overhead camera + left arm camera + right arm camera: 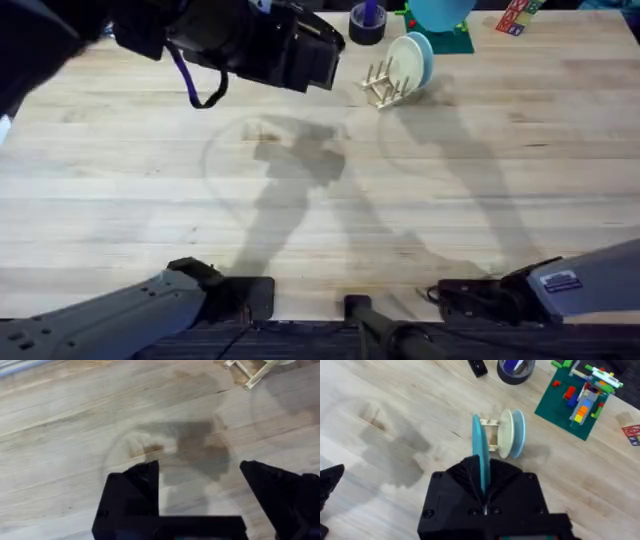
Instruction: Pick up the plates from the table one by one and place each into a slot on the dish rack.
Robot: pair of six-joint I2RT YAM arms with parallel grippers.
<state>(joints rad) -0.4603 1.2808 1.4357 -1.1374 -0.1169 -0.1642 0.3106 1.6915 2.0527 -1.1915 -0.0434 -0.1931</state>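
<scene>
Clamped in right gripper (483,491): turquoise plate (481,450), kept edge-on for slotting into dish rack (491,423) just ahead (cream plate (506,435) already racked). Left gripper (199,467) spread apart, idle above table (60,425).

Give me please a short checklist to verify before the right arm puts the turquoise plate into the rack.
1. Right gripper shut on the turquoise plate: ok.
2. Plate held upright: ok.
3. Rack has free pegs beside the cream plate and the light-blue plate: ok.
4. Plate lined up with one slot: cannot tell.
5. Left gripper open, away from the rack: ok.
</scene>
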